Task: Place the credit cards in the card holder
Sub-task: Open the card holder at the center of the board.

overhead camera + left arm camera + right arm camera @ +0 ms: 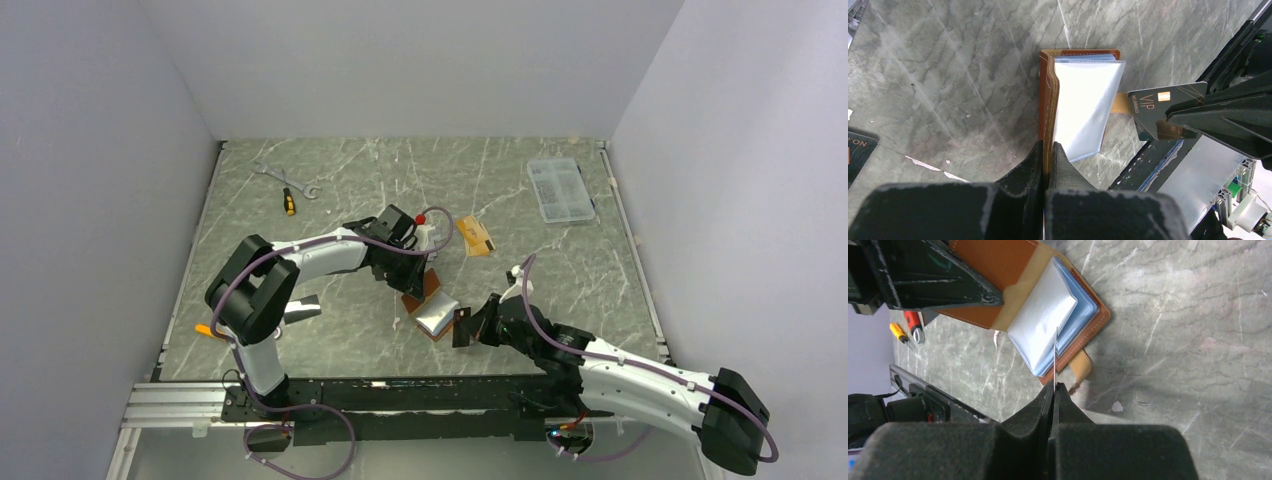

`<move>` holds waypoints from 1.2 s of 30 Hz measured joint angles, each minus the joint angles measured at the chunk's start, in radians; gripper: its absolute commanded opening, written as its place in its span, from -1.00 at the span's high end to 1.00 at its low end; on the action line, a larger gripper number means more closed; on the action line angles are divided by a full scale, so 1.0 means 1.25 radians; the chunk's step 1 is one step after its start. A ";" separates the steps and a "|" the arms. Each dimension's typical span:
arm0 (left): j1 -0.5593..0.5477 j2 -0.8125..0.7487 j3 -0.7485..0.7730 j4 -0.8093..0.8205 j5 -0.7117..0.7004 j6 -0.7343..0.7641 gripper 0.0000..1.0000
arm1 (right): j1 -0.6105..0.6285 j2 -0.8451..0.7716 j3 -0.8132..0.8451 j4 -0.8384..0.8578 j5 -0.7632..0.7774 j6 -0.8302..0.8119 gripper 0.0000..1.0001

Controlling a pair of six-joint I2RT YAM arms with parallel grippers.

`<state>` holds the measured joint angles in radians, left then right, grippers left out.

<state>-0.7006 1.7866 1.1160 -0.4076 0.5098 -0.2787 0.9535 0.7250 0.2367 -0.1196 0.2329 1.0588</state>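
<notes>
Both grip: left pincer (pixel 1047 150) pinches the card holder (pixel 1045 90) by its cover, right pincer (pixel 1053 390) pinches a black VIP card (pixel 1168 107) just beside it. I'd square the card's edge to a sleeve (pixel 1083 100) mouth.

Top view looks down from behind over the whole counter (pixel 400 170). Wrist views sit close, both showing the wallet (pixel 1045 100).

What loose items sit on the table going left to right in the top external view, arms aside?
Yellow-handled screwdriver → card holder → orange card → clear compartment box.
</notes>
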 measured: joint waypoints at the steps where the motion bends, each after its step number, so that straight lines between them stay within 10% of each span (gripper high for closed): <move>1: 0.000 -0.001 0.000 0.000 0.000 0.000 1.00 | -0.001 0.000 -0.003 -0.002 -0.005 0.000 1.00; 36: -0.002 -0.008 -0.001 0.003 0.013 0.000 1.00 | -0.068 0.047 -0.026 0.036 -0.076 -0.027 1.00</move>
<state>-0.7036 1.7771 1.1145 -0.4034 0.5266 -0.2787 0.8684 0.7834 0.2043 -0.0742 0.1383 1.0256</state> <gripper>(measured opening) 0.037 0.009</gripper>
